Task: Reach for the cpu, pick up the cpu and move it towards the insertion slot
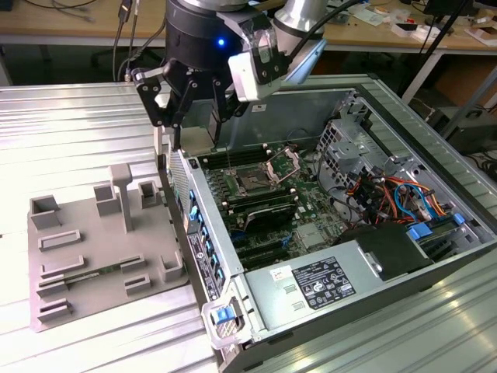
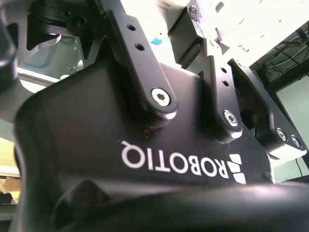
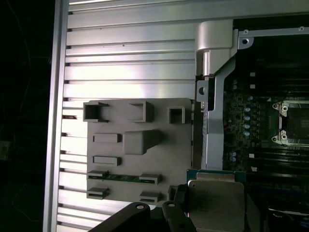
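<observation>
Gripped in my pincer (image 3: 203, 212), the cpu (image 3: 216, 203) sits low in the first wrist view, its green rim just past the grey tray's (image 3: 140, 150) edge. My pincer (image 1: 190, 116) hangs high at the exterior view's upper middle, above the case wall. Open air lies between it and the insertion slot (image 1: 255, 184), mid-frame.
</observation>
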Controlling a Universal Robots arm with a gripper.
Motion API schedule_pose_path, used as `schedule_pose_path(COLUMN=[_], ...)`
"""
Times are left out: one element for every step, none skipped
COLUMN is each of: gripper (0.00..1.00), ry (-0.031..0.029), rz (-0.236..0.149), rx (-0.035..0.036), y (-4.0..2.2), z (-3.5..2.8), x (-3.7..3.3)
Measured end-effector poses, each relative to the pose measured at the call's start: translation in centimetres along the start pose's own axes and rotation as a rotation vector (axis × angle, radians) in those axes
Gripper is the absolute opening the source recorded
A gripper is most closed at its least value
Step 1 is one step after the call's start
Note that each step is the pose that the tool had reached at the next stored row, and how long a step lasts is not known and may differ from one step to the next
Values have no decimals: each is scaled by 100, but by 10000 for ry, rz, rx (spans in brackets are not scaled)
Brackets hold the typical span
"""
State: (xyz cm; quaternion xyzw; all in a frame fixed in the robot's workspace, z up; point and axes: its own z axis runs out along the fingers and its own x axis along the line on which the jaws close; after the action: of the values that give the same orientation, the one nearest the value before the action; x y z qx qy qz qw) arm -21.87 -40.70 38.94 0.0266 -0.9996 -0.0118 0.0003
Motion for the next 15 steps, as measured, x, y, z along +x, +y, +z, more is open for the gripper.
schedule_pose_path(gripper=[55,55,55,55,55,55,55,55,55,55,55,55,55,55,55], ry=[0,0,0,0,0,0,0,0,0,1,0,1,0,0,0], rz=[0,0,0,0,0,0,0,0,0,0,0,0,0,0,0], rx=[0,1,0,0,0,0,1,0,0,0,1,0,0,0,1], y=[0,0,0,-1,-1,-1,-1,-1,-1,-1,-1,-1,-2,-2,-2], z=[1,1,2,4,5,5,6,7,8,8,9,9,10,11,11], x=[-2,-3,-6,-11,-12,-14,-15,-17,-20,-21,-22,-24,-25,-28,-30])
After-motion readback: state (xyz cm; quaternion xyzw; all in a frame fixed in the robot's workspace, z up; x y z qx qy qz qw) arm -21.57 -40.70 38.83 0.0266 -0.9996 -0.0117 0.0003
